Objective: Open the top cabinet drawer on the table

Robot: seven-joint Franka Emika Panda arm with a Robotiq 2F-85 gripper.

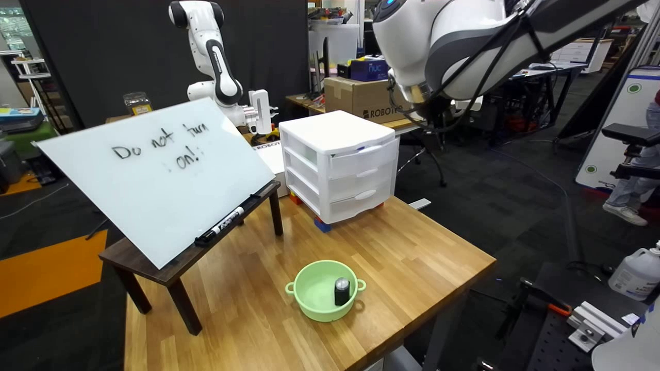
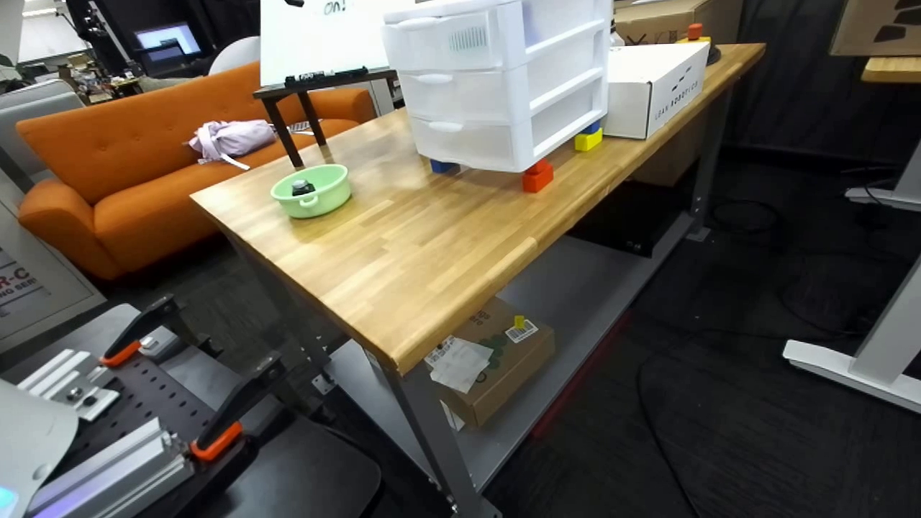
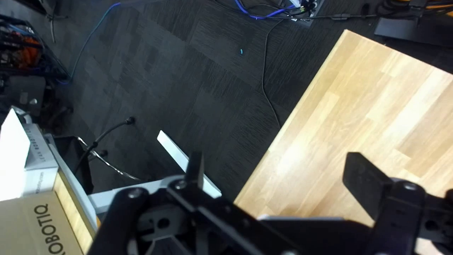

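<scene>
The white plastic cabinet (image 1: 335,131) stands on coloured blocks on the wooden table (image 1: 412,242). Its top drawer (image 1: 363,158) is pushed in or nearly so, above two like drawers; it also shows in an exterior view (image 2: 442,44). I cannot tell whether it is slightly ajar. My gripper (image 1: 438,117) hangs from the arm beside the cabinet, apart from it, partly hidden by cables. In the wrist view the gripper (image 3: 274,157) is open and empty, over the table edge and the dark floor. A thin pale edge shows by the gripper body; I cannot tell what it is.
A whiteboard (image 1: 170,170) leans on a dark stand (image 1: 178,268) beside the cabinet. A green bowl (image 1: 312,293) holding a black object (image 1: 341,292) is in front. A white box (image 2: 647,90) stands behind the cabinet. A cardboard box (image 1: 356,98) is beyond.
</scene>
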